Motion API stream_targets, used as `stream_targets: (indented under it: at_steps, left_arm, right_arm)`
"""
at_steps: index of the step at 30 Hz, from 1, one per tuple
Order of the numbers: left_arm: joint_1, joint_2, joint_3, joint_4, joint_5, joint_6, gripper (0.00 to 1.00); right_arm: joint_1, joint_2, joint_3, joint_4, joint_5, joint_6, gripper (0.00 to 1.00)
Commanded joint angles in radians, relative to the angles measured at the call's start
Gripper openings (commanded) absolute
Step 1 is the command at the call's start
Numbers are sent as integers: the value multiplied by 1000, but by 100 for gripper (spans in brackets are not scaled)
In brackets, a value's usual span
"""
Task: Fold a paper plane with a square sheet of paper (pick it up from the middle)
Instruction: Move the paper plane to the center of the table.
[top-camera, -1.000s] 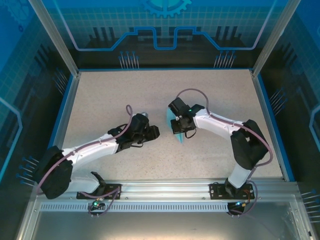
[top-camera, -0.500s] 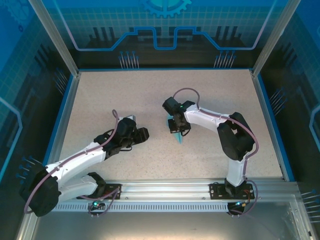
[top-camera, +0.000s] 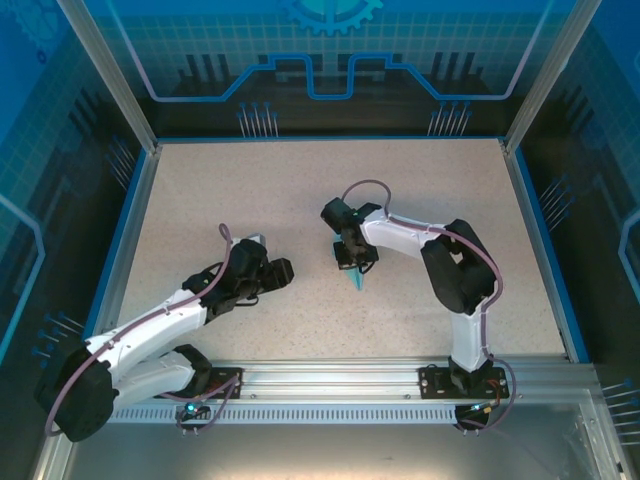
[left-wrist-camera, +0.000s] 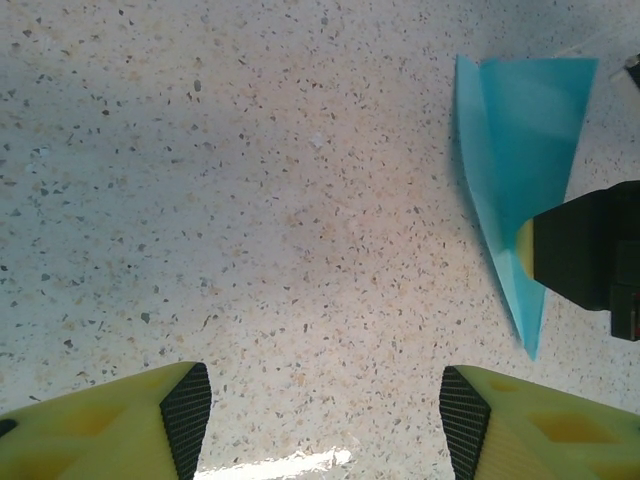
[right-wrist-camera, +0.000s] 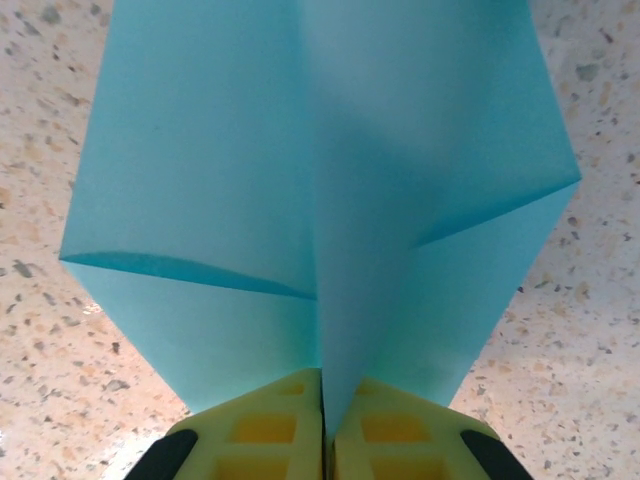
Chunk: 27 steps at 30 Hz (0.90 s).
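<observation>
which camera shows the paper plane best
Left wrist view: the paper plane shows its pointed outline and crease, one edge behind the right fingers. The right wrist view gives its folds close up but cropped; the top view, a small blue sliver.

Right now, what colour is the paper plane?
The paper plane is plain light blue; clearest in the right wrist view.

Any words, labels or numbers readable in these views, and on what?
No text can be read.
On the paper plane: nothing, plain light blue.
On the back panel: gear and line graphics, no lettering.
</observation>
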<state>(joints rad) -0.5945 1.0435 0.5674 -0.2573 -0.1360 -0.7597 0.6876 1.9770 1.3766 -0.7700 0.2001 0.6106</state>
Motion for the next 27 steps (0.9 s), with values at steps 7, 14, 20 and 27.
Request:
stream_targets:
  at_steps: [7,14,20,27]
  left_arm:
    - [9,7,2,-11,-7,4,68]
    - [10,7,-4,-11,-7,0,68]
    - [9,4,2,-20,-1,2,69]
    - [10,-1,-1,-22,3,3,69]
  right_arm:
    - [26,22,9,-20,-18,21,10]
    - [30,36,13,-15,-23,17,11]
    - [29,57,24,-13,-35,13,15]
    - [26,46,47,-29,-28,-1,25]
